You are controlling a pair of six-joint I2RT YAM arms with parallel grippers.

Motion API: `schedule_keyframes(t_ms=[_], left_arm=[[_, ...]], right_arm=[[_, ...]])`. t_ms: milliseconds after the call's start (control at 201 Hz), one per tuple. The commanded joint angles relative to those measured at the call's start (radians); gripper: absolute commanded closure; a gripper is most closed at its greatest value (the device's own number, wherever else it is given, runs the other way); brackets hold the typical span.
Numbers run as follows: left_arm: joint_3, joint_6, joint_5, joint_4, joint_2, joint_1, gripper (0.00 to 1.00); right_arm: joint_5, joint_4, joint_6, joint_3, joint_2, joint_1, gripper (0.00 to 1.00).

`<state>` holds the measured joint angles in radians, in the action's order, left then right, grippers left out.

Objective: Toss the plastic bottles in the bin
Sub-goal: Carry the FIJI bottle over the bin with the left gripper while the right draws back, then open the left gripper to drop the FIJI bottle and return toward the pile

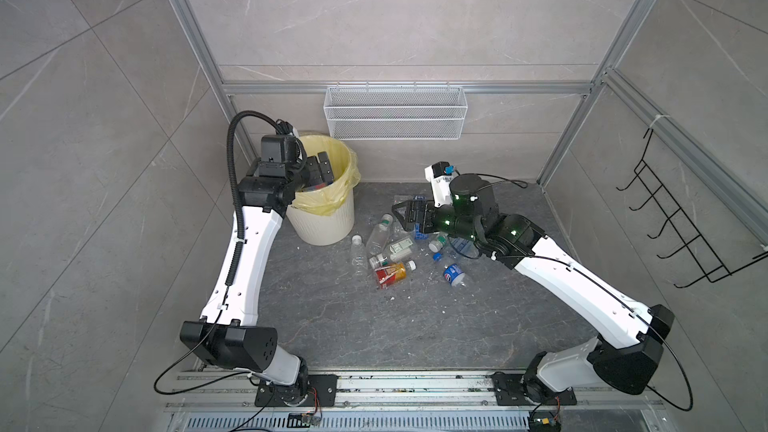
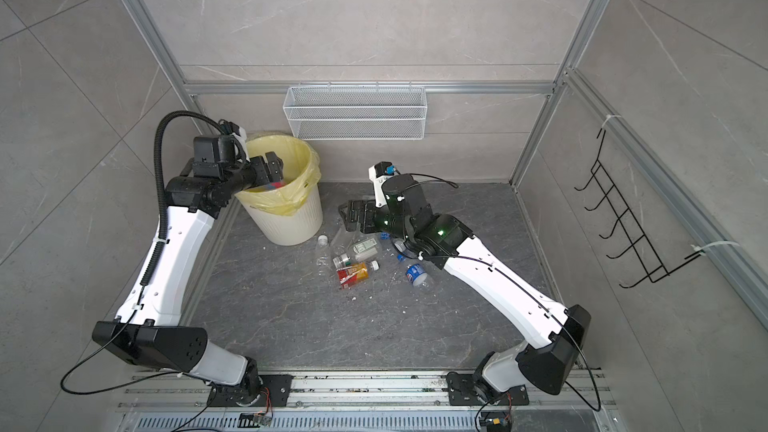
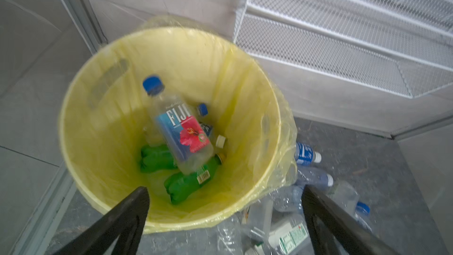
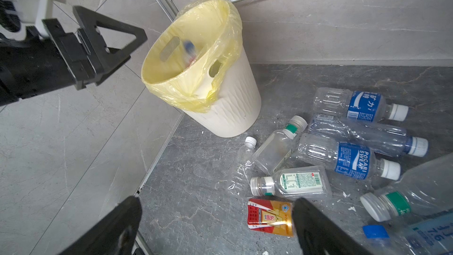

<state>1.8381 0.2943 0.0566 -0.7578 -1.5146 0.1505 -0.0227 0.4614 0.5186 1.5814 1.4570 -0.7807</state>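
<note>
Rail (image 1: 415, 386): nearest us in both top views, with both arms bolted to it.
Left gripper (image 1: 320, 171): we see it over the mouth of the bin (image 1: 322, 228), jaws apart, nothing between them.
Right gripper (image 1: 397, 216): we see it low above the loose plastic bottles (image 1: 388, 249) on the dark floor (image 1: 353, 326), jaws apart and empty.
Bin position: upright in the far left corner, near the bottle heap, below and to the left of the mesh basket (image 1: 395, 118) on the wall.
Left wrist view: our fingers (image 3: 122, 222) stand wide apart over the yellow liner (image 3: 98, 118). A blurred Fiji bottle (image 3: 182, 131) is inside the bin, clear of both fingers, over two green bottles (image 3: 157, 158). More caps show beside it.
Right wrist view: our fingers (image 4: 318, 229) are spread. An orange-red bottle (image 4: 269, 217) lies between them on the floor. Beyond it lie clear bottles, one a Pocari Sweat bottle (image 4: 353, 160), all near the bin but apart from it.
</note>
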Motion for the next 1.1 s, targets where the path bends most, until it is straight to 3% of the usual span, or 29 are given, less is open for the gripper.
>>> schedule_keyframes(t_ms=[0,339,802,1090], left_arm=[[0.025,0.023,-0.053,0.031,0.087,0.000,0.00],[-0.113,0.093,-0.199,0.079,0.161,0.034,0.00],[-0.280,0.081,-0.109,0.205,0.088,0.431,0.00],[-0.382,0.151,-0.139,0.326,0.003,0.595,0.00]], right_arm=[[0.021,0.017,-0.024,-0.016,-0.012,-0.005,0.00],[0.097,0.039,-0.024,-0.120,-0.044,-0.002,0.00],[0.209,0.081,-0.001,-0.505,-0.196,0.085,0.00],[0.168,0.023,0.011,-0.681,-0.216,0.199,0.00]])
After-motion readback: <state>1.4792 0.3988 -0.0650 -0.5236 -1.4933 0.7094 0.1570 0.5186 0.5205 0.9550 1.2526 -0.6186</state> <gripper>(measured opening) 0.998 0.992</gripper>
